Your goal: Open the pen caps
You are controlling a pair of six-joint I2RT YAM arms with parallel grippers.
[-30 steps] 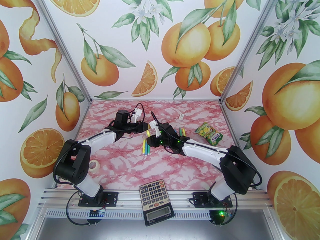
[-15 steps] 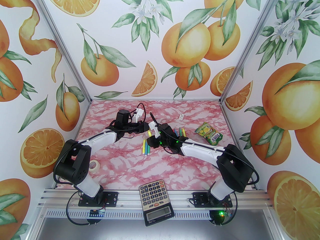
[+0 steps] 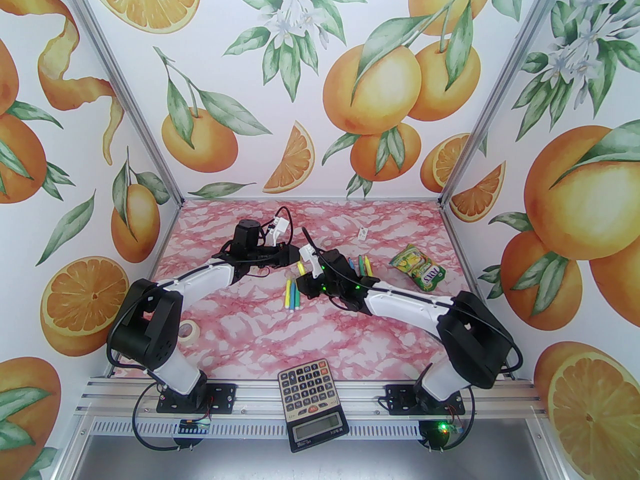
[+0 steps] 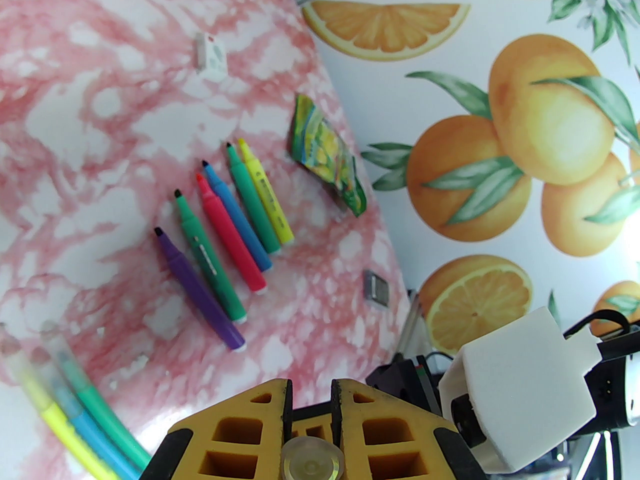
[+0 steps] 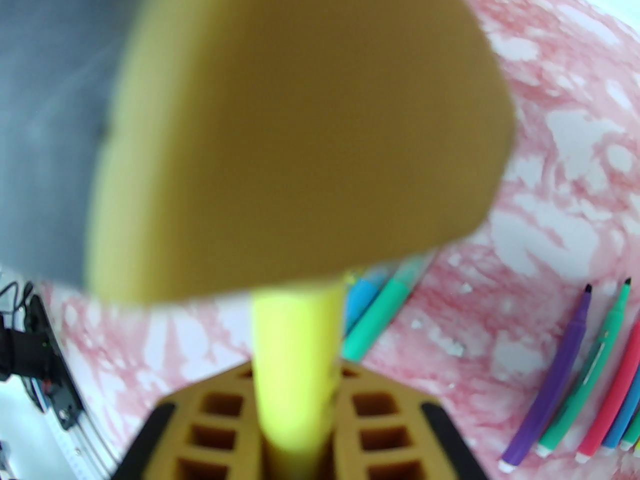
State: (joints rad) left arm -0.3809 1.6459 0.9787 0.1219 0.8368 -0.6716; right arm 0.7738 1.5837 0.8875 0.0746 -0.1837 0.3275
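Note:
A yellow pen (image 3: 300,267) hangs above the table, gripped at both ends. My left gripper (image 3: 296,257) is shut on its far end, jaws nearly together in the left wrist view (image 4: 310,385). My right gripper (image 3: 302,277) is shut on the near part of the barrel (image 5: 295,348). The grips hide this pen's cap. Three more pens (image 3: 292,294), yellow, blue and green, lie just below, blurred in the left wrist view (image 4: 75,418). To the right lie several uncapped pens (image 4: 225,248) in a row, tips bare (image 3: 361,264).
A green-yellow snack pouch (image 3: 417,267) lies right of the pen row (image 4: 327,163). A small white block (image 3: 363,232) sits near the back. A tape roll (image 3: 188,329) lies at the left, and a calculator (image 3: 312,403) overhangs the front rail.
My right gripper has kept its hold on the yellow pen's barrel and shifted slightly. The left gripper has closed on the pen's far end with little movement.

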